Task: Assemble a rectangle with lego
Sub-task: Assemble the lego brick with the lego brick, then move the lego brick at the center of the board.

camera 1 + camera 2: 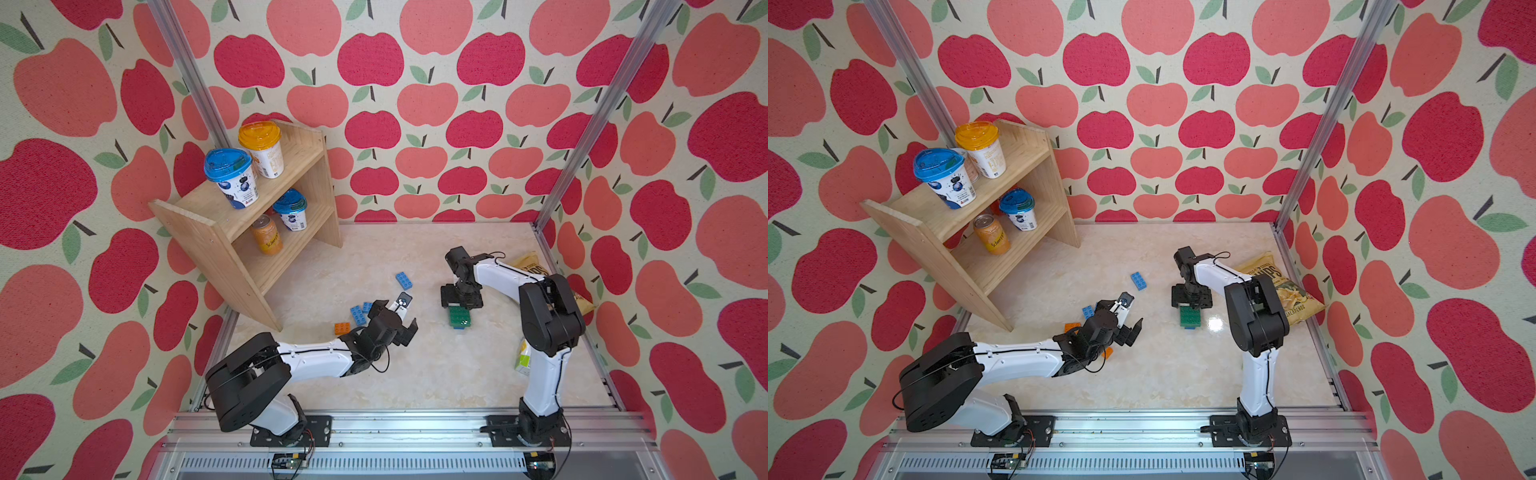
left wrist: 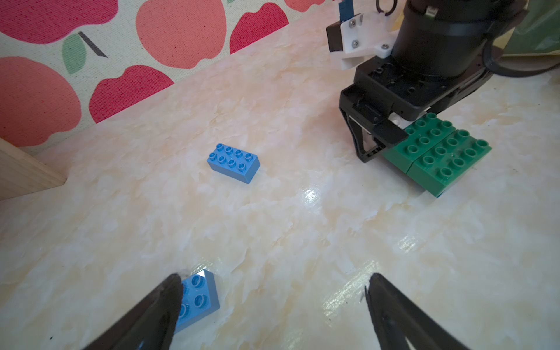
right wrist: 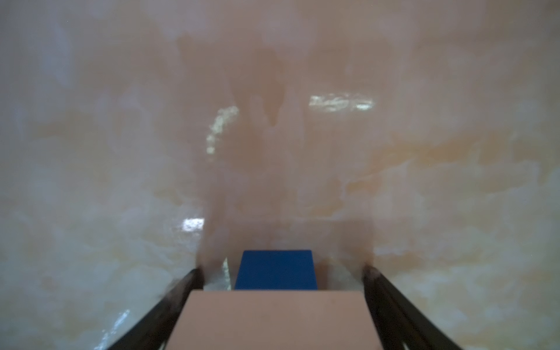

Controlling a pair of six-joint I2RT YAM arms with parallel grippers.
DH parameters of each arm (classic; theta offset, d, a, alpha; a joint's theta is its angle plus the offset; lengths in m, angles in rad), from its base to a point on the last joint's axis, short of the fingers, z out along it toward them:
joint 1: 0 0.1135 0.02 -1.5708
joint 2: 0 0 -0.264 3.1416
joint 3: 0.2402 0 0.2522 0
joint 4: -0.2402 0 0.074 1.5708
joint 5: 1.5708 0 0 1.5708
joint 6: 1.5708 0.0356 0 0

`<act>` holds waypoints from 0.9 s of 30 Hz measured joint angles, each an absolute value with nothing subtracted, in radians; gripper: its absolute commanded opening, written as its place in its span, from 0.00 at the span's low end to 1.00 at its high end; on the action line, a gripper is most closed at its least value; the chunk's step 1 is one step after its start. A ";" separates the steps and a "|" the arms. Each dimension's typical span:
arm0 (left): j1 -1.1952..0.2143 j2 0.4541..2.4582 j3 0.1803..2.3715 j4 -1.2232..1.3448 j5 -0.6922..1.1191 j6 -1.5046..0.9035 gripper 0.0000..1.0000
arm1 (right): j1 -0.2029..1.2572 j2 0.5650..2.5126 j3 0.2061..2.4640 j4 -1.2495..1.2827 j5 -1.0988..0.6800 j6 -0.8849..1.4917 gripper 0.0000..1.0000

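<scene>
**Right jaws straddling a brick at the green slab; left arm facing the loose blue brick**

Landmark: the green slab [image 1: 460, 318], two green bricks side by side on a blue base brick [image 1: 459, 329], sitting on the table [image 1: 457, 374].

The right gripper [image 1: 460, 302] is standing over the slab's end nearest the back wall [image 1: 436, 166], pointing down. In the right wrist view its fingers [image 3: 165, 312] are spreading wide either side of a pale brick [image 3: 275, 318], with a dark blue face [image 3: 275, 269] showing beyond it. The fingers are running right along the brick's edges. I cannot tell whether they are pressing it or standing clear.

The left gripper [image 2: 274, 277] is hovering on the shelf [image 1: 249, 232] side of the slab, jaws wide apart, holding nothing. A near blue brick [image 2: 198, 298] is lying on the table, partly hidden behind one finger, outside the gap.

The loose blue brick [image 2: 233, 163] is lying flat, studs up, shelf-side of the slab and nearer the back wall, well apart from it.

- It is lying straight ahead of the left jaws, and the left arm looks the nearer.
- Its long axis is running roughly parallel to the line between the left fingers.
- Judgement: gripping across its short width would need a wrist turn first.

Another blue brick [image 1: 356, 315] and an orange brick [image 1: 342, 328] are waiting farther shelf-side, beside the left wrist.
</scene>
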State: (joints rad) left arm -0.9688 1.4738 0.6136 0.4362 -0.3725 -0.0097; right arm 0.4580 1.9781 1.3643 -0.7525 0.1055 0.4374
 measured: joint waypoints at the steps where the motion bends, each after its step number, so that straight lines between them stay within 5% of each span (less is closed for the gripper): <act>1: -0.969 1.469 0.614 0.436 -0.376 -0.010 0.97 | 0.458 1.978 1.364 -0.751 0.108 0.439 1.00; 15: -0.891 1.236 0.625 0.195 -0.466 -0.178 0.97 | 0.560 1.826 1.364 -0.820 0.199 0.486 1.00; 27: -0.588 0.878 0.648 -0.306 -0.480 -0.646 0.98 | 0.904 1.750 1.411 -0.864 0.253 0.583 0.97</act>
